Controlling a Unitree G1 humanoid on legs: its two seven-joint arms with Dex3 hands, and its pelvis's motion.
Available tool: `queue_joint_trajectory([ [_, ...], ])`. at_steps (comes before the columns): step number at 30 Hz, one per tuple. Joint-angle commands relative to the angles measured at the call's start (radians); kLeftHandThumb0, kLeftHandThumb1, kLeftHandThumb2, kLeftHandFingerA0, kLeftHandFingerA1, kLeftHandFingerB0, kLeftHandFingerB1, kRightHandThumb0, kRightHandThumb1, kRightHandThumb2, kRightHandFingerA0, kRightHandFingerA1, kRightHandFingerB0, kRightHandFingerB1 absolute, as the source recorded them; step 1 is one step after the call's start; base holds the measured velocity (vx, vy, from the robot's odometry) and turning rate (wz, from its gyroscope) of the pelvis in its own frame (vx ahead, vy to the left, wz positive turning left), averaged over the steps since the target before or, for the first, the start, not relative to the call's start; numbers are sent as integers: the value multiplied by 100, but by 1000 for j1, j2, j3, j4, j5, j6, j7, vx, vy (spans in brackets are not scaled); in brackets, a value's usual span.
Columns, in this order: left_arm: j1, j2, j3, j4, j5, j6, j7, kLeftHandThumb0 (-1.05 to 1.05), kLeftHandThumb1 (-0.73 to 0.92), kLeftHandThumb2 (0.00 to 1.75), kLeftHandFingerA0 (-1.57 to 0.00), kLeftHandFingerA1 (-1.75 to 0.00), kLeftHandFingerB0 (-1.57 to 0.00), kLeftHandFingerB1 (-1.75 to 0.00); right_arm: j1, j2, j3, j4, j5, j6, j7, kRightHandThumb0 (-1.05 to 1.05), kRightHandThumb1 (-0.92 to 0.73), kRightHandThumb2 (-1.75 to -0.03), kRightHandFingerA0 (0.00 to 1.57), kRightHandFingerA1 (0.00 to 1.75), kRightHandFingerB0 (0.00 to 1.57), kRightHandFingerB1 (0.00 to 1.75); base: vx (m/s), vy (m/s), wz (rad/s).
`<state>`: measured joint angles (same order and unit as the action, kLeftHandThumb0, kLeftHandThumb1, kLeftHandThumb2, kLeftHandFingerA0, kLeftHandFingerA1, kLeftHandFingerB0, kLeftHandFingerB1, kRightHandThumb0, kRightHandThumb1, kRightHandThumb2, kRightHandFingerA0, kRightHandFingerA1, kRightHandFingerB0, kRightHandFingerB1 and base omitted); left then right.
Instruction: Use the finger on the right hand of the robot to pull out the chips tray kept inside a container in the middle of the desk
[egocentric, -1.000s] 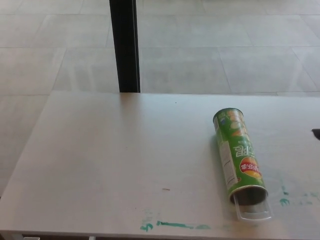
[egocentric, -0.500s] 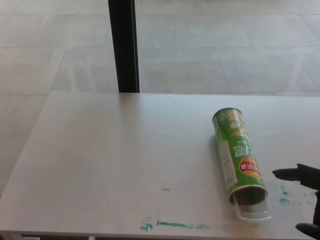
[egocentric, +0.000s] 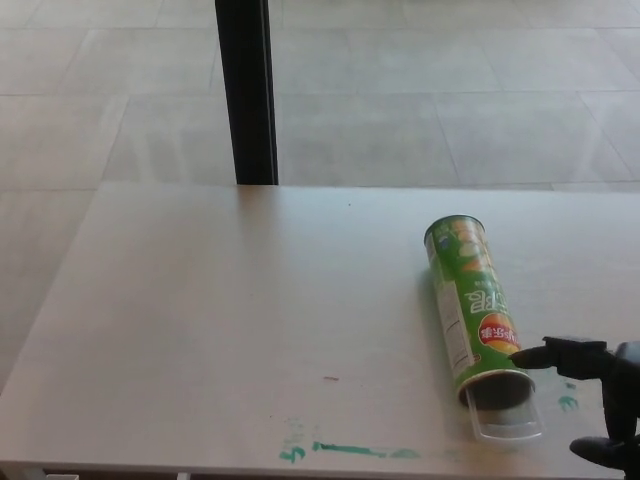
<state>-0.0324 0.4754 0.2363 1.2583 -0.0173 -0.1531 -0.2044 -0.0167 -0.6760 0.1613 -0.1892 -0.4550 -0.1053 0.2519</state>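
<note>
A green chips container (egocentric: 471, 305) lies on its side on the right half of the pale desk (egocentric: 220, 320), its open mouth toward the front edge. A clear plastic tray (egocentric: 505, 422) sticks a short way out of that mouth. My right hand (egocentric: 600, 400) reaches in from the right edge, fingers apart and holding nothing. One finger (egocentric: 556, 356) points left, and its tip is at the container's near rim, just above the tray. My left hand does not show.
A black post (egocentric: 248, 92) stands behind the desk's far edge, with tiled floor beyond. Green paint marks (egocentric: 345, 450) streak the desk near its front edge, and smaller ones (egocentric: 568, 402) lie right of the tray.
My right hand has come in from the right edge and moved left, so its outstretched finger now reaches the container's open end. The container and tray lie as before.
</note>
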Motion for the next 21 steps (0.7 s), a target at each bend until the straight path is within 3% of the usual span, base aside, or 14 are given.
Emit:
queue_joint_trajectory([
  [1,-1,19,3,3,-4,-14,1,-49,70,61,-54,-71,-50,-51,-15,-2,34,37,-108,-35,-33,-15,-55,-57,92,126,39,36,0,0,0],
  [6,-2,17,4,2,-6,-13,-6,-48,72,61,-53,-69,-49,-50,-5,-13,69,63,-176,-37,-36,-17,-57,-57,86,126,37,35,0,0,0],
  [10,-6,19,-2,0,1,-8,5,-48,71,61,-55,-69,-50,-50,5,-9,74,91,-184,-67,-64,-15,-55,-57,92,123,38,37,0,0,0],
  [12,-6,18,6,2,-9,-8,-7,-47,71,61,-53,-69,-49,-51,10,-13,77,94,-178,-67,-39,-16,-58,-58,89,130,36,37,0,0,0],
  [16,-4,21,-6,-1,4,-12,-1,-49,71,61,-54,-68,-50,-50,18,-19,79,88,-193,-72,-27,-17,-57,-57,89,124,37,37,0,0,0],
  [21,-3,20,-2,2,-2,-14,2,-48,71,61,-56,-72,-51,-52,17,3,97,98,-212,-66,-27,-18,-58,-58,88,129,38,37,0,0,0],
])
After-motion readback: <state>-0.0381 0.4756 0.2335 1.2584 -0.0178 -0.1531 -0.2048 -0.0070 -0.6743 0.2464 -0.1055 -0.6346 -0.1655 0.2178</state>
